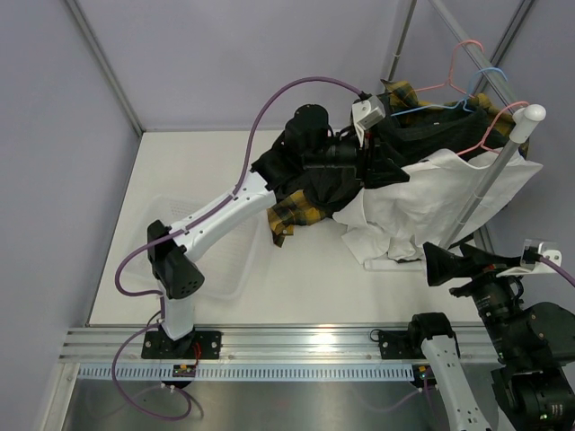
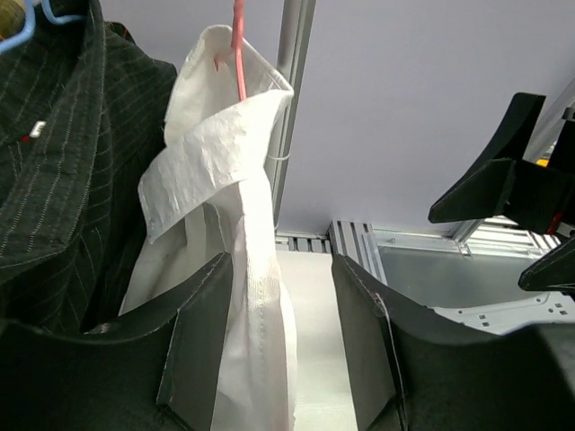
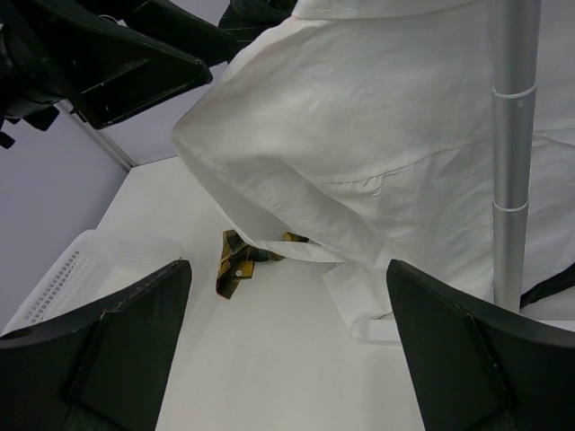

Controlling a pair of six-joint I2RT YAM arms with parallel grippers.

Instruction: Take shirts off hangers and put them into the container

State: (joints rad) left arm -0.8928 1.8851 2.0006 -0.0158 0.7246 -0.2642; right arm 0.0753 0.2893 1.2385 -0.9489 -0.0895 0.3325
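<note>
desk (image 1: 296, 287): white, and lies below both claws. The two arm bases stand at its near edge.
white shirt (image 1: 440, 193): hangs by the collar from a pink hanger. Its front edge drops between the left claw's fingers, and its lower part spreads straight ahead of the right claw, reaching down to the desk.
black pinstripe shirt (image 2: 63, 162): hangs just beside the left claw, on the left in that claw's wrist view, close against the finger on that side.
plaid shirt (image 1: 296, 213): bunched behind the left claw among the black cloth. One yellow-and-black corner lies on the desk ahead of the right claw, left of the white shirt's hem.
container (image 3: 81, 269): sits on the desk well apart from the left claw, under that arm's long link. It is ahead and to the left of the right claw.
pole (image 3: 517, 180): stands upright ahead of the right claw, on its right side, in front of the white shirt.
left claw (image 2: 281, 269): about half wide, set around the white shirt's front strip. The cloth touches the finger on the view's left, and a gap shows beside the other finger, so no firm pinch is visible.
right claw (image 3: 287, 269): spread wide with nothing between its fingers, hovering above the desk and facing the hanging shirts.
pink hanger (image 2: 239, 54): above the left claw, its wire running into the white shirt's collar.
blue hanger (image 2: 27, 27): above and left of the left claw, at the black pinstripe shirt's collar.
</note>
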